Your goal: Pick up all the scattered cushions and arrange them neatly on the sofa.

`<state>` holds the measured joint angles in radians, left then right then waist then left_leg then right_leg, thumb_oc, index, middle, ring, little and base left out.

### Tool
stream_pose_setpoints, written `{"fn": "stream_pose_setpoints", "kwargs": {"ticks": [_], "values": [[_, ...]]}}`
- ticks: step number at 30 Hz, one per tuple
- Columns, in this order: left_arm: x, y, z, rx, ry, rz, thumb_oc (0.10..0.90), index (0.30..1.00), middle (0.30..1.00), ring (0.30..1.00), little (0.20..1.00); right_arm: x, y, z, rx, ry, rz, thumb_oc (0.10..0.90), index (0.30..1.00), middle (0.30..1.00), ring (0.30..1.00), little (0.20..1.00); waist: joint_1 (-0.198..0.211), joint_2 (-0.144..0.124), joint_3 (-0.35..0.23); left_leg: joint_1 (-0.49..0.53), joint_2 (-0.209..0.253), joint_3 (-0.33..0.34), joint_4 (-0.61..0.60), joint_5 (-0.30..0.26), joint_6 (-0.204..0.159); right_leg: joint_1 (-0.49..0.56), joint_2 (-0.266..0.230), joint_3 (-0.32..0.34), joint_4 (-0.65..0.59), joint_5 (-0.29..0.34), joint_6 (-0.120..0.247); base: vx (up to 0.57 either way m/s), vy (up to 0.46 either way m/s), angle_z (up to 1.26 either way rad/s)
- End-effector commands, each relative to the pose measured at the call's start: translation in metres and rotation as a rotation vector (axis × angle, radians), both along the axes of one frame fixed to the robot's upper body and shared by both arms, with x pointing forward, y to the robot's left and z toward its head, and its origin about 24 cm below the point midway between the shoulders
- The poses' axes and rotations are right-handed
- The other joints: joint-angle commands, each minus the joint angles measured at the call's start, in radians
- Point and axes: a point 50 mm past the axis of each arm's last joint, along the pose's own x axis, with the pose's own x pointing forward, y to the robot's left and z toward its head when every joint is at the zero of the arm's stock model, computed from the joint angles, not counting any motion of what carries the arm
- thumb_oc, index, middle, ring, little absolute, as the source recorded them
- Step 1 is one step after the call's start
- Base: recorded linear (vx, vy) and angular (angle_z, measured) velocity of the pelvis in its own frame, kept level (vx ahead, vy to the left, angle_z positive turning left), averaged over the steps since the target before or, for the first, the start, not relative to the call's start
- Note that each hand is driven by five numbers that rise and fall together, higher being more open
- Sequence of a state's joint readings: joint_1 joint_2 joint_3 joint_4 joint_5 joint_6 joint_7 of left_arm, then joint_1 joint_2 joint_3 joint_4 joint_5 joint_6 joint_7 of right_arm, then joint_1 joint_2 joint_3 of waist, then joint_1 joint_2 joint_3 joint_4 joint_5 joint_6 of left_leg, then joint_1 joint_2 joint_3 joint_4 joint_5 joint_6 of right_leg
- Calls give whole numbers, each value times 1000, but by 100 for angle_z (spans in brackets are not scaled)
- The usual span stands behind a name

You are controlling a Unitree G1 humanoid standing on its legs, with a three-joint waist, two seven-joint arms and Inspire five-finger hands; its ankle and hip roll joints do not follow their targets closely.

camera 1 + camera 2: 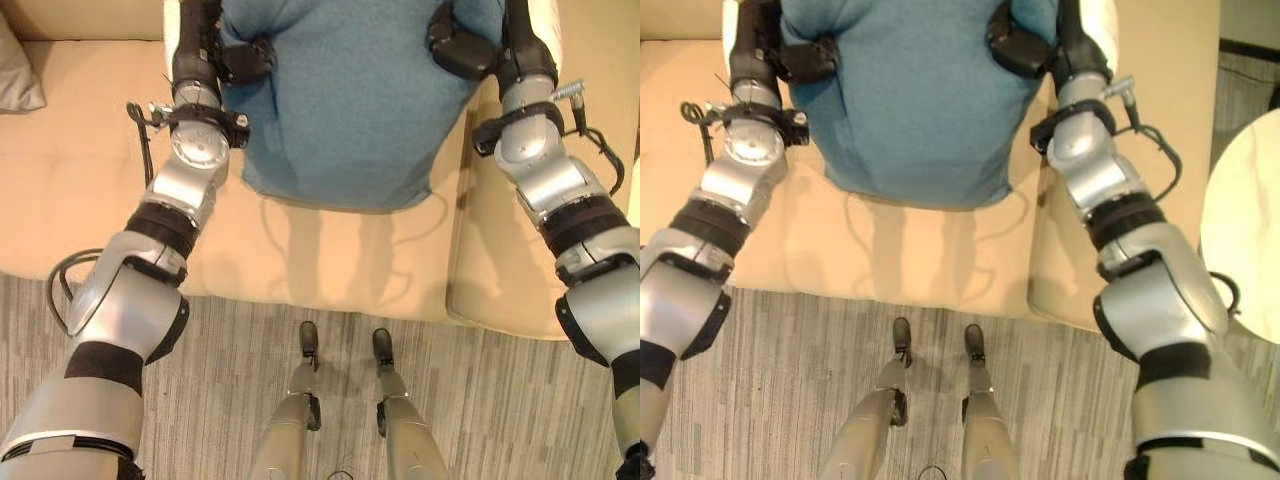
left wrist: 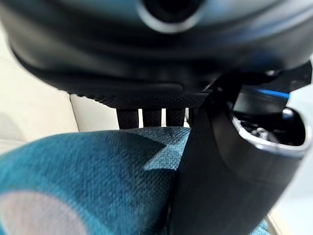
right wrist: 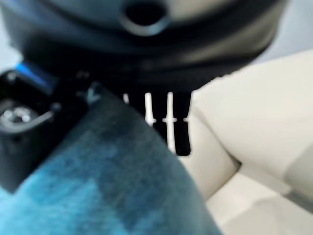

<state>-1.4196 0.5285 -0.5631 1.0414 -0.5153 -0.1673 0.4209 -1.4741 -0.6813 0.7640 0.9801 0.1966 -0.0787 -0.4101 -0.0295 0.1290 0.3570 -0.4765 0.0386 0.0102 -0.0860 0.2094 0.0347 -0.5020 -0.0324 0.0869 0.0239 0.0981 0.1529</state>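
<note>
1. The left hand grips the left edge of the large teal woven-fabric cushion. In the left wrist view its thumb lies across the near face of the fabric, with the fingers behind the far face, pinching the edge.
2. The right hand holds the cushion's right edge the same way. In the right wrist view the fingers run down past the far side of the cloth.
3. The cushion hangs between both hands above the seat of the cream upholstered sofa, at 12 o'clock from the robot. It appears clear of the seat, its rounded lower edge towards 6 o'clock.
4. The cushion's long axis cannot be told, since its top is cut off. Its broad face is turned towards the camera.
5. Judged step: carrying and placing this cushion. The next move calls for lowering it towards the backrest at 12 o'clock, setting it upright, then freeing both edges together.
6. A grey fabric cushion lies on the sofa at 10 o'clock, well apart.
7. A pale round table top stands at 3 o'clock.
</note>
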Motion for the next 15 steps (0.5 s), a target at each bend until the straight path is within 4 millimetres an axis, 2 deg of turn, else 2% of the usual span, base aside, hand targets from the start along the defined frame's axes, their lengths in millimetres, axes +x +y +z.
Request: {"fn": "stream_pose_setpoints", "kwargs": {"ticks": [1,4,6,10,15], "values": [[-27,16,87,-8,-269,74,400,300,300,300,300,-25,-2,76,1,-275,-86,400,300,300,300,300,10,15,-81,-16,-12,36,-1,-100,-158,9,-46,-9,-102,3,29,-3,0,28],[-29,24,92,0,-268,135,400,300,300,300,300,-26,0,83,-33,-284,-125,400,300,300,300,300,17,23,-77,-41,-18,40,-1,-95,-160,-13,-47,-10,-108,14,35,3,15,23],[-30,26,95,-2,-272,145,400,300,300,300,300,-27,2,86,-20,-291,-121,400,300,300,300,300,18,25,-77,-48,-18,42,-1,-93,-162,-23,-47,-10,-110,19,38,2,16,-48],[-40,28,115,-10,-324,160,400,300,300,300,300,-37,8,108,-41,-360,-128,400,300,300,300,300,25,24,-79,-78,-19,47,-1,-84,-167,-55,-48,-10,-111,27,41,1,-1,-18],[-50,30,132,-5,-380,173,400,300,300,300,300,-47,13,123,-70,-410,-125,400,300,300,300,300,26,19,-78,-93,-17,45,-1,-77,-170,-66,-46,-10,-111,33,39,9,-5,-3]]}}
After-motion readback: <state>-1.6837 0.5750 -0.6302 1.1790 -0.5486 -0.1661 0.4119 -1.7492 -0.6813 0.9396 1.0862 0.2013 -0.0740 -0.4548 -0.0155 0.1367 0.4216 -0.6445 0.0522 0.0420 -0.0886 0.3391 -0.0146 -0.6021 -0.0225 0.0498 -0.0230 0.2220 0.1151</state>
